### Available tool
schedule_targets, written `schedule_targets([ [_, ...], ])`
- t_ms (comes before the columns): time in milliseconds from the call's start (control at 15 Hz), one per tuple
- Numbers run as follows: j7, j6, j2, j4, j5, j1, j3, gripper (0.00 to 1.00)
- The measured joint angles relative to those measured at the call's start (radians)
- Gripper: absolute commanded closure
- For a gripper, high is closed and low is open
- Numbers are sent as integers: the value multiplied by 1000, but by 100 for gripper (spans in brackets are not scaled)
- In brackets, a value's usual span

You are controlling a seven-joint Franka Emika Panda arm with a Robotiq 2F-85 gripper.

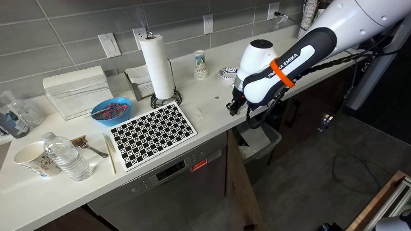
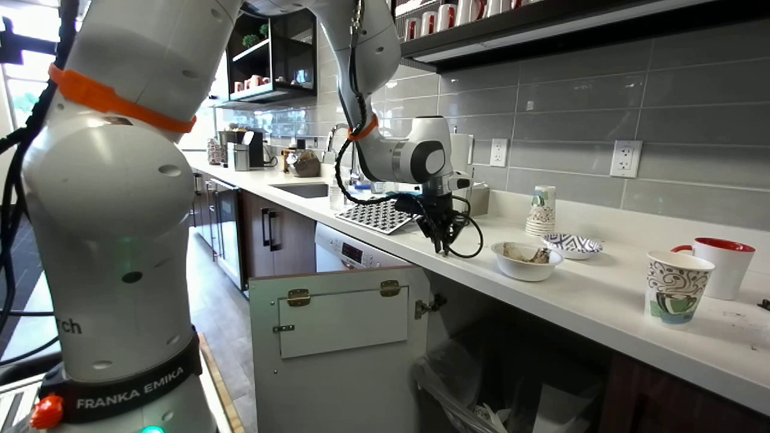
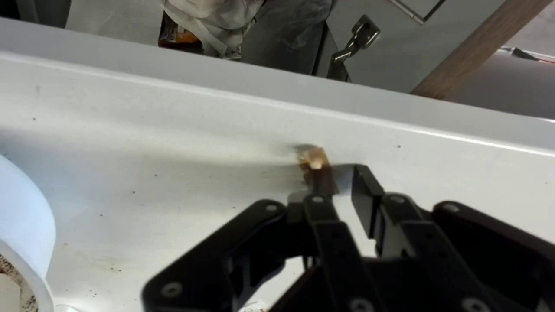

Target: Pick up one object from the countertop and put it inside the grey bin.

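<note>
"What's leftmost in the wrist view?"
"A white bowl [image 3: 26,212] on the countertop [image 3: 173,225]."
"And the task's thing?"
"Right of that: a small brown scrap [image 3: 318,167] on the countertop, just beyond the gripper [image 3: 340,190], nearest its left-hand finger [image 3: 329,229]; touching, I can't tell."
"The jaws?"
"Parted, countertop showing between."
"The grey bin [image 1: 275,141]?"
"Under the countertop's edge, right of the gripper in an exterior view."
</note>
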State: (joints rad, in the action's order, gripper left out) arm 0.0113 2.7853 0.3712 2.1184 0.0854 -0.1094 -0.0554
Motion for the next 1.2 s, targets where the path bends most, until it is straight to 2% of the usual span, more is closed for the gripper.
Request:
schedule_targets([
  [333, 0, 0, 0, 0, 1, 0, 6, 7],
  [400, 0, 0, 0, 0, 1, 0, 7, 1],
  [533, 0, 0, 0, 0, 2, 0, 9, 1],
  [600, 0, 0, 0, 0, 2, 0, 10, 4],
  [800, 0, 0, 2, 0, 2, 0, 11, 25],
  [1000, 0, -2, 5, 0, 2, 0, 11, 35],
  [1067, 0, -5, 6, 0, 2, 0, 10, 54],
  [1200, 0, -6, 6, 0, 2, 0, 9, 69],
])
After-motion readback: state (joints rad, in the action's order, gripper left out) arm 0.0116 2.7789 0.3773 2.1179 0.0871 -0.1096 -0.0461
